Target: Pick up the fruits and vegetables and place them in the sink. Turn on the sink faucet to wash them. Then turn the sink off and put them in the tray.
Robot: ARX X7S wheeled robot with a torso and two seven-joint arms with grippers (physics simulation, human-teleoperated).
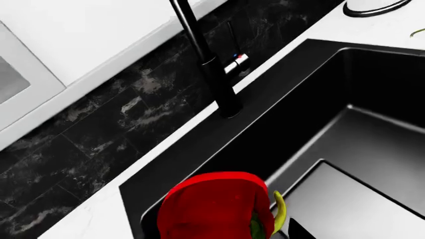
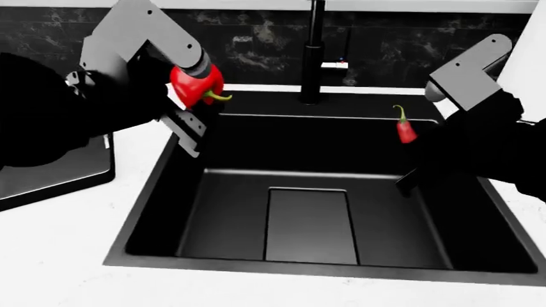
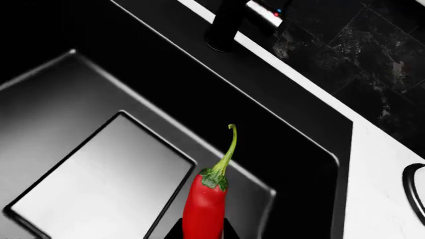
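Presently in hand: the first step, carrying produce to the basin; nothing is washed yet.

Item, small glossy red bell pepper [image 2: 194, 83] with a curved green stem; held aloft by the left gripper [image 2: 193, 102], closed about it, above the sink's rear left corner; in the left wrist view it hangs over the basin's edge, not yet inside.

Item, slim red chili [image 2: 406, 130] with a thin green stem, stem end up; pinched at its lower end by the right gripper [image 3: 203, 234], as the right wrist view shows; suspended over the right side of the basin, clear of its floor.

Item, large rectangular matte-black sink [image 2: 171, 192]; flat bottom with a rectangular drain plate [image 2: 309, 225] at its middle; no produce lies in it.

Item, tall straight black faucet column [image 2: 312, 57] behind the basin's rear rim; its small side lever block [image 1: 236, 63] bears a red and a blue dot; no water is visible.

Item, shallow black tray [image 2: 60, 169] on the white counter, left of the sink, partly hidden by the left arm.

Next move, as judged: lower each arm until its load is near the basin floor, then part the jaws; the pepper wants shifting inward first, lest it strike the rim and roll onto the counter; the faucet lever follows after.
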